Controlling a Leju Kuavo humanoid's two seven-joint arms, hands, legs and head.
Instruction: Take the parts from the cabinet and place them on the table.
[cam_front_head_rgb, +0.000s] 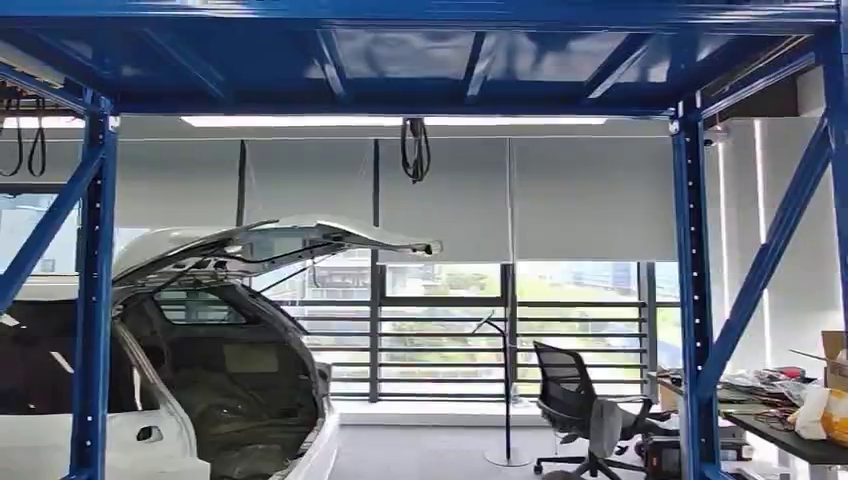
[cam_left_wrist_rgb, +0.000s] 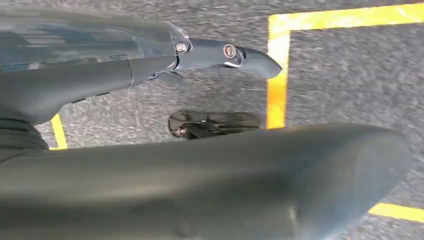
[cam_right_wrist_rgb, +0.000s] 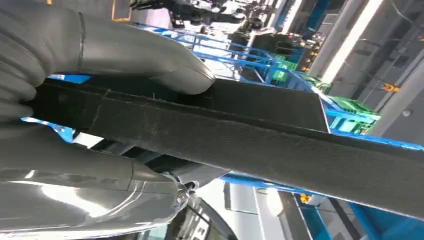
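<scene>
Right hand (cam_right_wrist_rgb: 100, 125) — thumb and fingers clamped around a long black felt-covered part (cam_right_wrist_rgb: 260, 145), its long axis running out past the fingers. Left hand (cam_left_wrist_rgb: 210, 150) — hanging above the floor, fingers apart, holding nothing.

No readable text, labels, brands or numbers are showing in any view.

The closest thing to a sign is the yellow painted line marking (cam_left_wrist_rgb: 276, 75) that is running across the grey speckled floor (cam_left_wrist_rgb: 345, 85) in the left wrist view, and it is carrying no letters or digits. The small orange tags (cam_right_wrist_rgb: 391, 88) that are hanging among the distant blue metal racking (cam_right_wrist_rgb: 260, 62) in the right wrist view are appearing too small and too blurred to tell whether anything is written on them.
</scene>
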